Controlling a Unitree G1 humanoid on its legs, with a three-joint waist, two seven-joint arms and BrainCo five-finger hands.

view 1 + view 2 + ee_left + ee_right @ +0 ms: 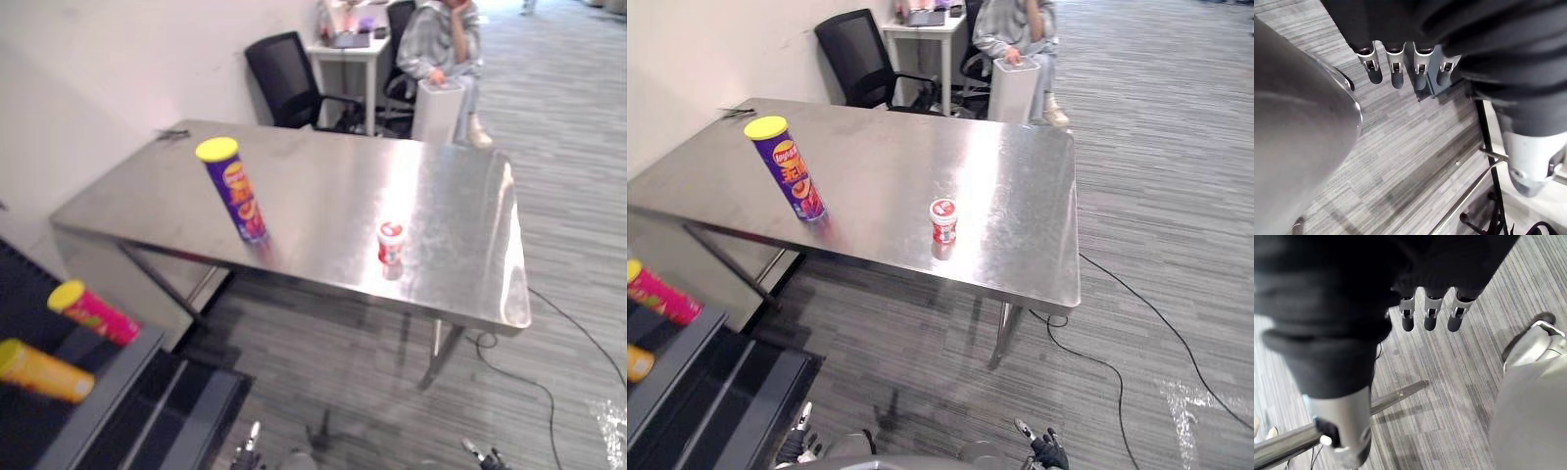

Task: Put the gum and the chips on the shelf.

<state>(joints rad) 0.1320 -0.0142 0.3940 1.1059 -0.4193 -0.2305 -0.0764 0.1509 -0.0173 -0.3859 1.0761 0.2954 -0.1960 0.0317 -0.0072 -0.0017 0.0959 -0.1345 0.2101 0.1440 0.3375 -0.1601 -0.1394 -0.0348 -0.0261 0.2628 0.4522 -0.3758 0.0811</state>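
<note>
**A:** Where are the snacks?

**B:** Both stand on the long brushed-steel table point(323, 186). The tall purple chip can with a yellow lid point(238, 196) is toward the robot's left. The small red-and-white gum tub point(391, 241) is to its right, nearer the front edge, and the two are apart.

**A:** And the shelf?

**B:** The dark grey shelf unit point(108, 382) sits low on the robot's left, well apart from both items. A pink can with a yellow lid point(93, 311) and an orange can with a yellow lid point(44, 370) stand on it.

**A:** The hands?

**B:** The left hand point(1397, 68) hangs low over the striped grey carpet, fingers straight and relaxed, holding nothing. The right hand point(1430, 316) is the same, fingers loosely extended and empty.

**A:** Anything behind the table?

**B:** A black office chair point(284, 73), and a seated person point(441, 44) at a small white desk point(348, 54).
</note>
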